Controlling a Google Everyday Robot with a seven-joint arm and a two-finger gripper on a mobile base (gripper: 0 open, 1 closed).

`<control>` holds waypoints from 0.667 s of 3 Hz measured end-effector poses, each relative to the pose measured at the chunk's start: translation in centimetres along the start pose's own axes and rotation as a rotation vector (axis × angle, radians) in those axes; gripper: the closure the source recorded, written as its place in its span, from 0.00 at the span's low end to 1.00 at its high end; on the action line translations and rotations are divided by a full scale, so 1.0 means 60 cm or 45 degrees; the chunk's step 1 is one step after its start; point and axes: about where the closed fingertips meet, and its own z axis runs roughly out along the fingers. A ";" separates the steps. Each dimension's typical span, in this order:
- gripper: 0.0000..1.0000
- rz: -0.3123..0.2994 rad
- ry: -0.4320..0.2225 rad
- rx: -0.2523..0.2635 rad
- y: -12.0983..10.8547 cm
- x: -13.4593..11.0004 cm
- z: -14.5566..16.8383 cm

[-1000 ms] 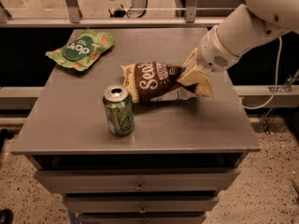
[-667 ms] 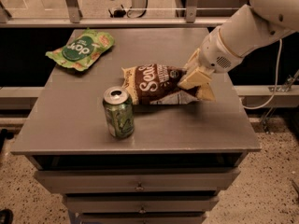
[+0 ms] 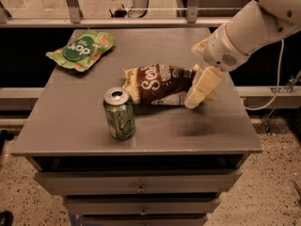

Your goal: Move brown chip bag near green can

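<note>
The brown chip bag [image 3: 160, 84] lies flat on the grey table [image 3: 75, 121], its left end close to the green can [image 3: 119, 113], which stands upright just front-left of it. My gripper [image 3: 200, 68] is at the bag's right end, with the white arm reaching in from the upper right. Its cream fingers [image 3: 203, 86] stand apart, one in front of the bag's end and one behind it, so the gripper looks open around that end and not pinching it.
A green chip bag [image 3: 81, 50] lies at the table's back left corner. The table top sits on a cabinet with drawers [image 3: 139, 188]. A railing [image 3: 141, 21] runs behind the table. A cable [image 3: 277, 86] hangs at the right.
The bag has settled flat onto the table beside the can. The gripper's fingers have spread apart at the bag's right end, letting it go.
</note>
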 end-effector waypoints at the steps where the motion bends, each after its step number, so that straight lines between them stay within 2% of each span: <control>1: 0.00 -0.010 0.000 0.013 -0.009 0.007 -0.015; 2: 0.00 0.028 -0.040 0.050 -0.042 0.061 -0.056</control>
